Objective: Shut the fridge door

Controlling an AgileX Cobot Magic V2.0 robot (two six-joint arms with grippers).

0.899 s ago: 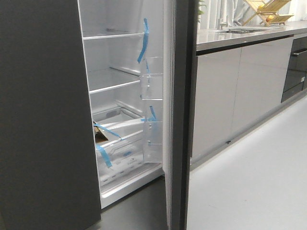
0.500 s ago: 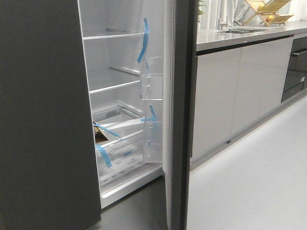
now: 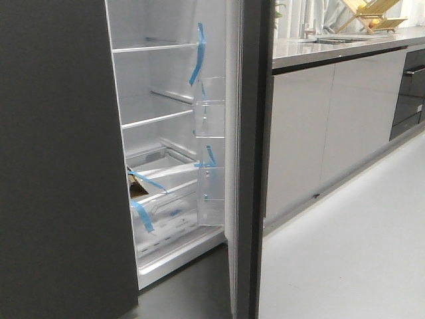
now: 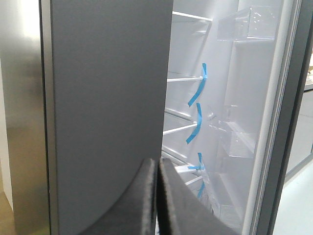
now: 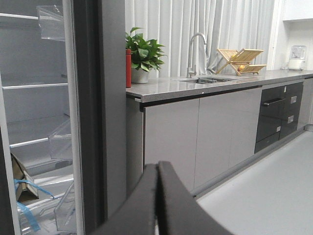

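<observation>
The fridge door stands open, edge-on in the middle of the front view. Its white inner lining carries clear bins and blue tape strips. The fridge interior with shelves and drawers is exposed. The door also shows in the left wrist view and in the right wrist view. My left gripper is shut and empty, in front of the plain dark grey panel. My right gripper is shut and empty, near the door's outer side. Neither gripper shows in the front view.
The plain dark grey panel fills the left. Glossy light grey cabinets run along the right under a counter with a tap, a plant and a wooden rack. Light floor lies at the right.
The fridge interior and shelves sit a few pixels further left in the front view. The door's angle looks the same.
</observation>
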